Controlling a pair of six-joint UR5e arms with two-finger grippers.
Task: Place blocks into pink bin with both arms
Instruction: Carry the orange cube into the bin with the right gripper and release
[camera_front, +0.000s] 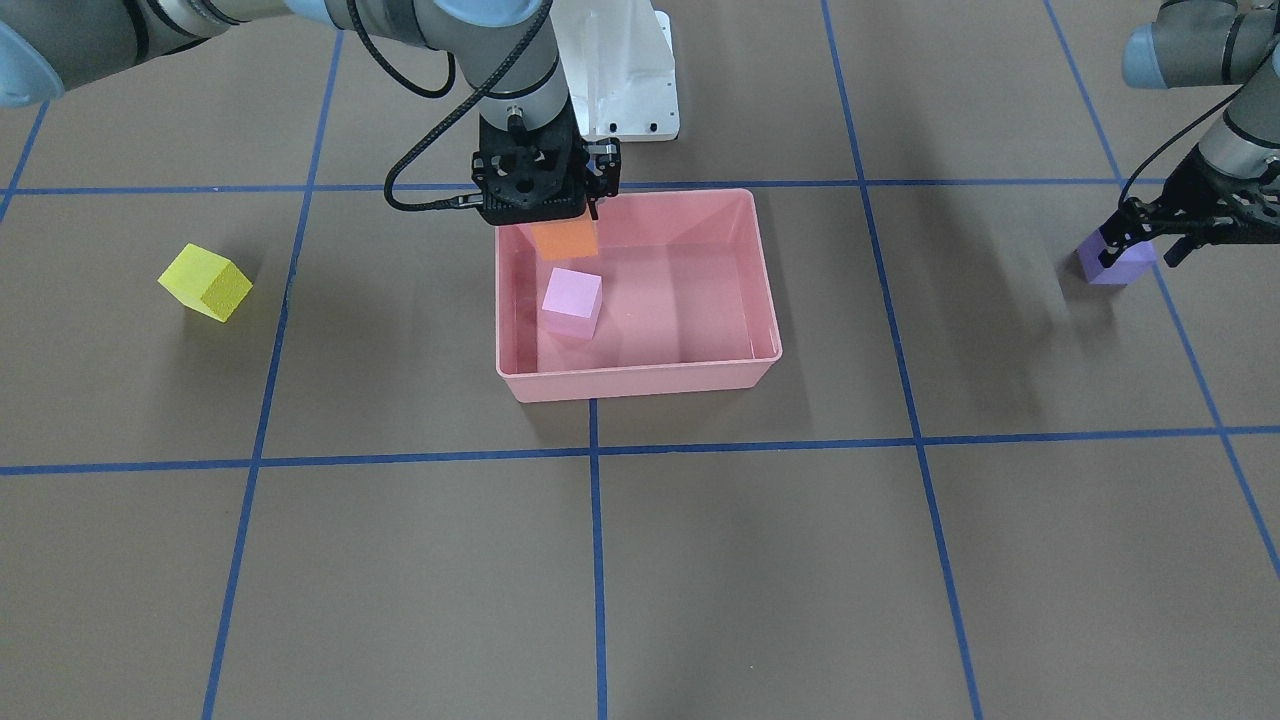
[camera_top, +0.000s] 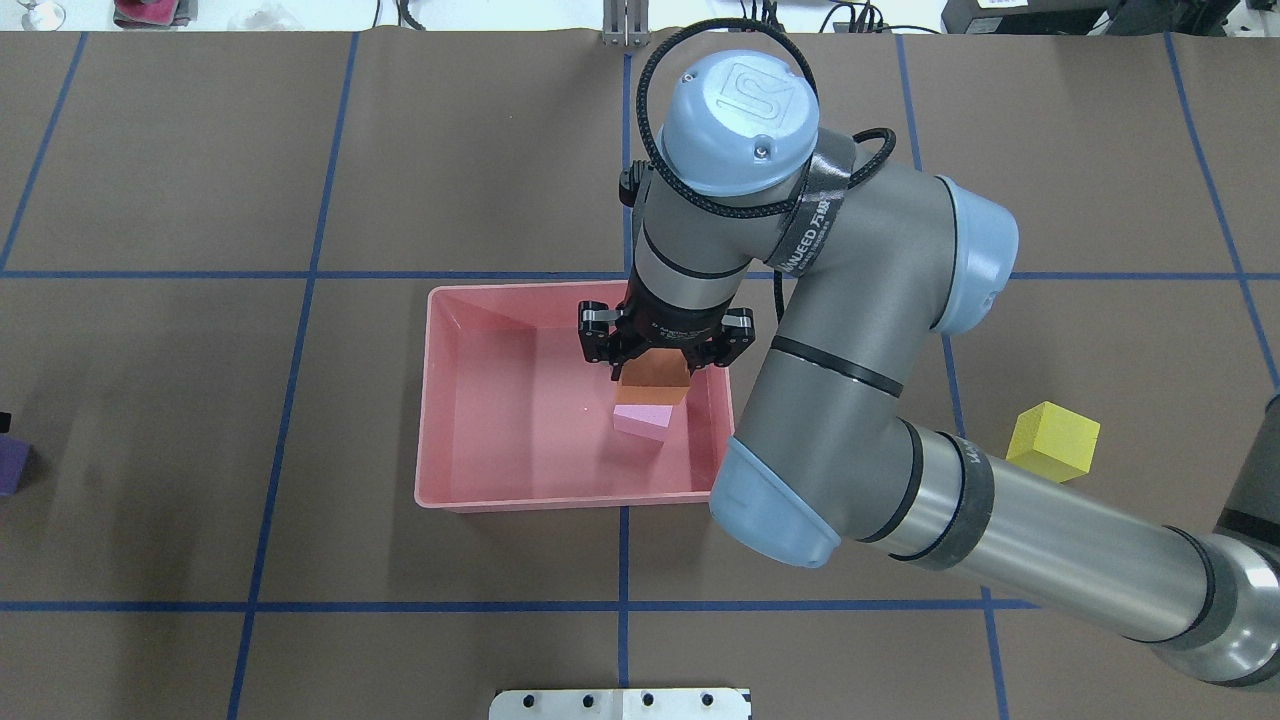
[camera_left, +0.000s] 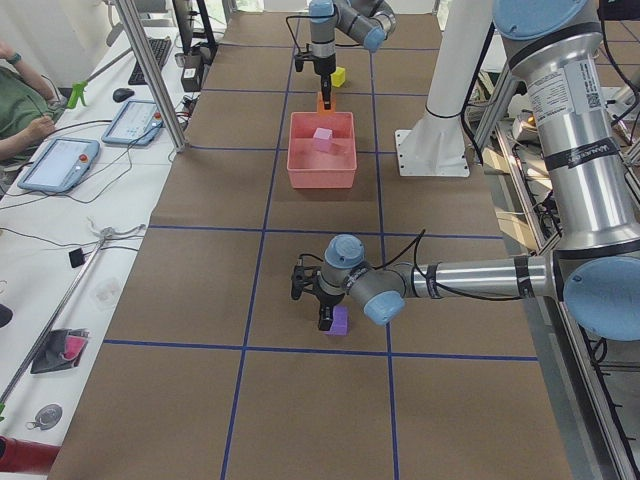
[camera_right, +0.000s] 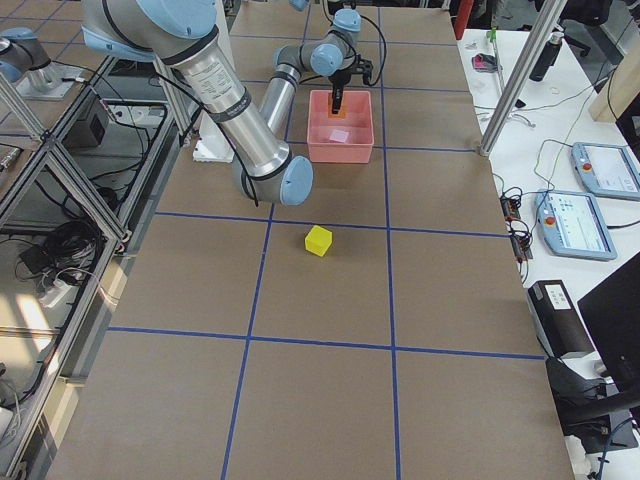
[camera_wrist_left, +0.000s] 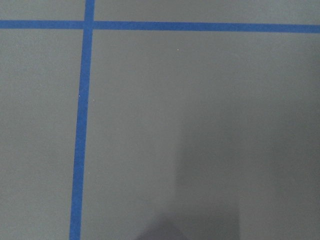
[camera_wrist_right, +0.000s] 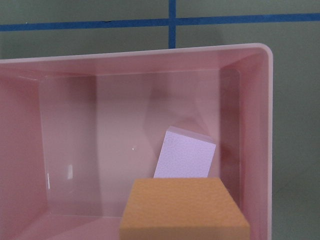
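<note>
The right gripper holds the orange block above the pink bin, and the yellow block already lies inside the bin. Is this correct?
Not quite. The block inside the pink bin is the light pink-lilac block, not the yellow block, which lies on the table outside the bin, as the exterior front-facing view shows. The right gripper does hold the orange block above the bin.

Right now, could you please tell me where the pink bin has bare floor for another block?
The pink bin is bare across its half toward the robot's left, between three walls and the pink-lilac block. Its other side is crowded: the right tool holds the orange block above the lilac one.
</note>
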